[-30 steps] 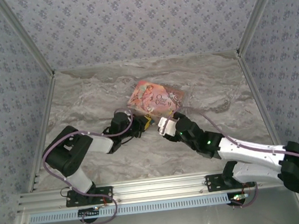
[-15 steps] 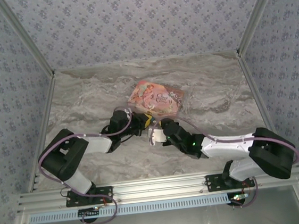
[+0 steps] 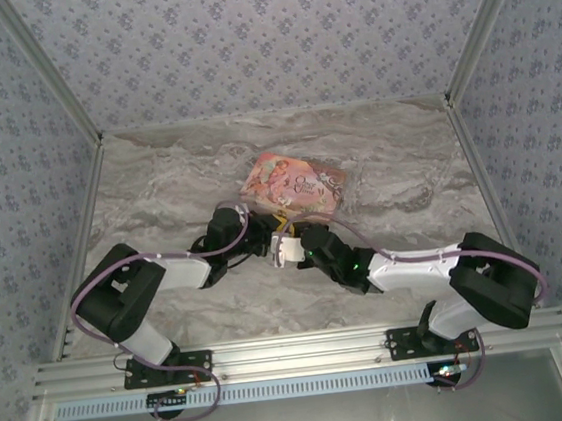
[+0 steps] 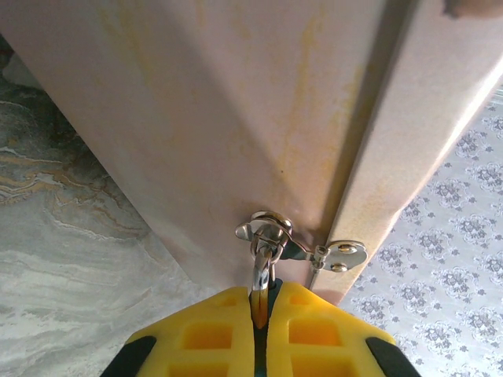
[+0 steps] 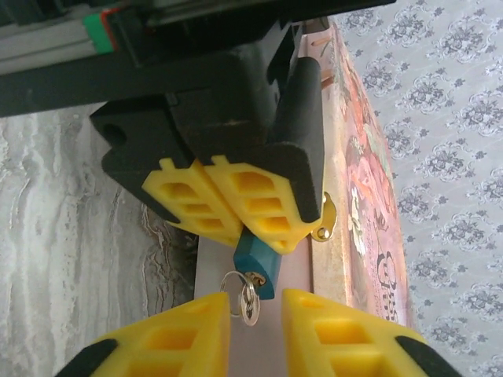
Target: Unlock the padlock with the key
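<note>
The left gripper (image 4: 262, 306) is pinching the thin silver shackle (image 4: 262, 275) of the padlock (image 5: 255, 265), its yellow jaws clenched together on the loop; the shackle is passing through a small silver clasp (image 4: 271, 230) on the edge of the pink book (image 4: 236, 118); the teal padlock is hanging at that edge, showing just below the left jaws in the right wrist view; a little silver key (image 5: 250, 302) with a ring is sitting at the padlock's lower end, though it is too small to tell whether it is fully seated in the keyhole; the right gripper (image 5: 255, 318) is facing the padlock with its jaws released and spread apart, the key lying in the gap between them; whether the ring is touching one yellow pad cannot be told; from above, the two grippers are meeting tip to tip just in front of the book's near edge, and the book is lying on the marbled desk (image 3: 159, 193) towards its middle.
</note>
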Tool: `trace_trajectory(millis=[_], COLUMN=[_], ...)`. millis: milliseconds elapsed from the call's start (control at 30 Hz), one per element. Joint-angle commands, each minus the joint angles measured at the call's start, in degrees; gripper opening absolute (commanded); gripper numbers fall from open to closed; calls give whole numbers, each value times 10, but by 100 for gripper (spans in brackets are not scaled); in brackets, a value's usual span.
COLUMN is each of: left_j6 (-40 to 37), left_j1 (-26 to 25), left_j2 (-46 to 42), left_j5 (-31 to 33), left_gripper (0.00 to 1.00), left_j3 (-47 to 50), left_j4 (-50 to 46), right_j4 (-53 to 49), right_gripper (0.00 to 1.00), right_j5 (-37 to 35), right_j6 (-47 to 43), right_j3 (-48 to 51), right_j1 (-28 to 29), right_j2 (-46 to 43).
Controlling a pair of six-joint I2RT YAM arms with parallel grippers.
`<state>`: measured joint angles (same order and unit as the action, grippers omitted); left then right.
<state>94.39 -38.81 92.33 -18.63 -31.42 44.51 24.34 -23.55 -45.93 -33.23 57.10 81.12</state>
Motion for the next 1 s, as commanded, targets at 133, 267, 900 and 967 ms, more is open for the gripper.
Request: trace_trajectory(millis=[133,267,900,967], left_j6=[6,9,9,9], left_j1=[-6,-6,-7,-7], left_j2=[-22,-21,-19,-19], left_j5=[-9,-10,-12,-11], left_gripper=[0,0,0,0], left_j3=[-25,-26,-26,-25], left_j4=[24,25,23,23], right_j4=[16,23,7,-8], right_gripper=[17,16,0,0], right_j5=[6,0,-6,-3], right_j6=[12,17,77,120], right_j3=[-17,-15,-35,-41], right_j1=[-10,-15,-28,-27], right_j2=[14,19,25,20])
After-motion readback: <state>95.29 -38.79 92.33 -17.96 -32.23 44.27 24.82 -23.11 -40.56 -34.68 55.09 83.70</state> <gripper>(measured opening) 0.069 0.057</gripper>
